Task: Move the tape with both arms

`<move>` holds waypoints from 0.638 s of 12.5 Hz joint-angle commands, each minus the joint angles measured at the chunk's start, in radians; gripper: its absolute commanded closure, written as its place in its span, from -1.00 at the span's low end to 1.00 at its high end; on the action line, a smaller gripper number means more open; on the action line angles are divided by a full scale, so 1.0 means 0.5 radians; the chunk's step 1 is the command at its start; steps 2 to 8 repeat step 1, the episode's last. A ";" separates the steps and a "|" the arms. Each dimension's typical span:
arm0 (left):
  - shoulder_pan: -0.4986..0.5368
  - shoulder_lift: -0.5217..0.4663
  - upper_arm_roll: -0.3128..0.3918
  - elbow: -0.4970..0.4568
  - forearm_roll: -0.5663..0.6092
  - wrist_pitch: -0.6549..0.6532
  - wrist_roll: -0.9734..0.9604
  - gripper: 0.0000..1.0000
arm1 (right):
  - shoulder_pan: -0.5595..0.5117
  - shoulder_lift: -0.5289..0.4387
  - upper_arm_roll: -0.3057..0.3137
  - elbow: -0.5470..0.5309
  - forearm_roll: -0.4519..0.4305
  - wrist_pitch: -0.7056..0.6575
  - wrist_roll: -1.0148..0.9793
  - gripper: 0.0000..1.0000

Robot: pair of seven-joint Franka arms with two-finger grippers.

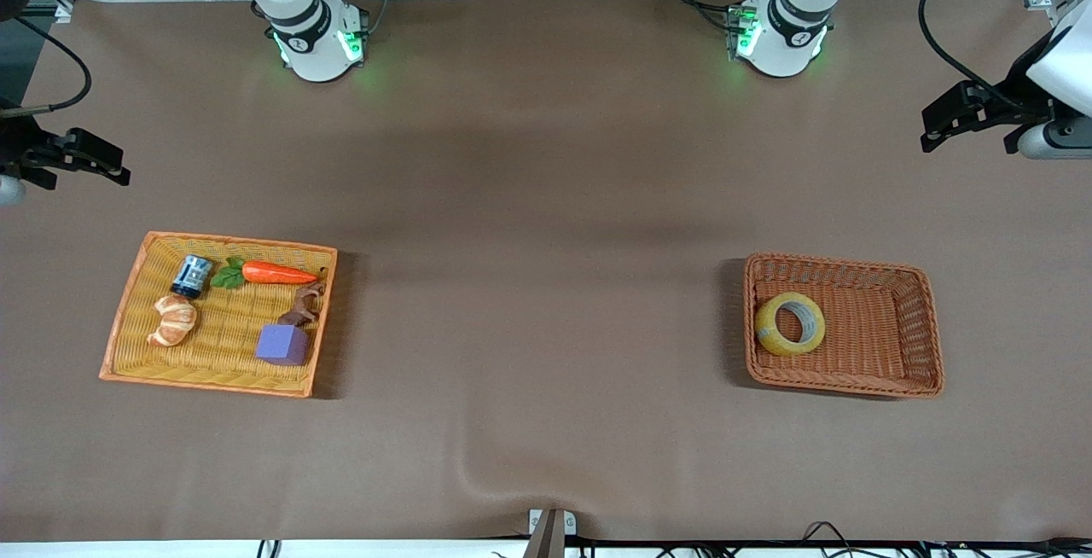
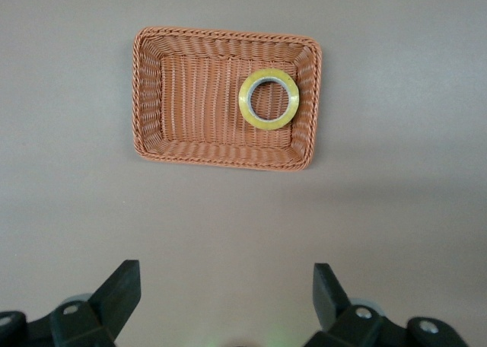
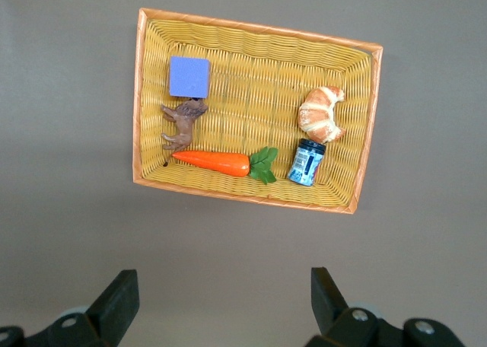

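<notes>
Tape (image 1: 790,323) lies flat in brown basket (image 1: 917,328), lower right of front frame, at basket's end toward counter (image 1: 546,200) middle. Left pincer (image 1: 943,123) at frame's right edge, fingers spread, empty. Right pincer (image 1: 85,161) at left edge, fingers spread, empty. Yellow basket (image 1: 128,328) lower left holds 5 items.

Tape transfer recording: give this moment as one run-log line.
tape: in brown basket, untouched | left pincer: open, waiting | right pincer: open, waiting | yellow basket: holds toys
</notes>
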 commanded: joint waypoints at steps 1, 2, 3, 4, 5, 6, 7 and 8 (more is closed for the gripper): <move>-0.007 -0.051 0.007 -0.034 -0.033 -0.045 0.024 -1.00 | -0.002 -0.048 -0.003 -0.025 -0.026 -0.017 -0.021 -1.00; -0.007 -0.051 0.007 -0.034 -0.033 -0.045 0.024 -1.00 | -0.002 -0.048 -0.003 -0.025 -0.026 -0.017 -0.021 -1.00; -0.007 -0.051 0.007 -0.034 -0.033 -0.045 0.024 -1.00 | -0.002 -0.048 -0.003 -0.025 -0.026 -0.017 -0.021 -1.00; -0.007 -0.051 0.007 -0.034 -0.033 -0.045 0.024 -1.00 | -0.002 -0.048 -0.003 -0.025 -0.026 -0.017 -0.021 -1.00; -0.007 -0.051 0.007 -0.034 -0.033 -0.045 0.024 -1.00 | -0.002 -0.048 -0.003 -0.025 -0.026 -0.017 -0.021 -1.00; -0.007 -0.051 0.007 -0.034 -0.033 -0.045 0.024 -1.00 | -0.002 -0.048 -0.003 -0.025 -0.026 -0.017 -0.021 -1.00; -0.007 -0.051 0.007 -0.034 -0.033 -0.045 0.024 -1.00 | -0.002 -0.048 -0.003 -0.025 -0.026 -0.017 -0.021 -1.00; -0.007 -0.051 0.007 -0.034 -0.033 -0.045 0.024 -1.00 | -0.002 -0.048 -0.003 -0.025 -0.026 -0.017 -0.021 -1.00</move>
